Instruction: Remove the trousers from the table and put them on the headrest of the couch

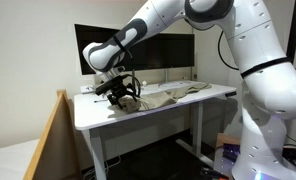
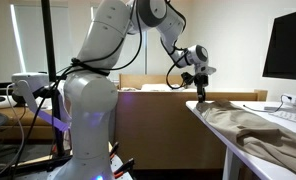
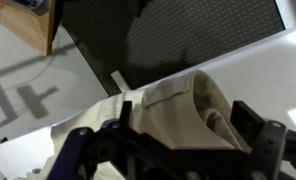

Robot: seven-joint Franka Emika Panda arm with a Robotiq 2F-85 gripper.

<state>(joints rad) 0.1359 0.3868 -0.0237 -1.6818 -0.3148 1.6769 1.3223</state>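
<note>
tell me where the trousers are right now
In an exterior view the trousers lie rumpled on the white table in front of the monitors, with the pincer at their end nearest the couch headrest.

Trousers (image 1: pixel 166 97): beige-khaki cloth, long and rumpled, spread along the worktop (image 1: pixel 100 117), with one bunched, folded end near its edge in the wrist view (image 3: pixel 183 105).
Worktop: white, rectangular, on white legs.
Headrest (image 1: pixel 50 140): light tan slanted panel with a straight edge, standing beside the worktop's end, apart from the trousers.
</note>
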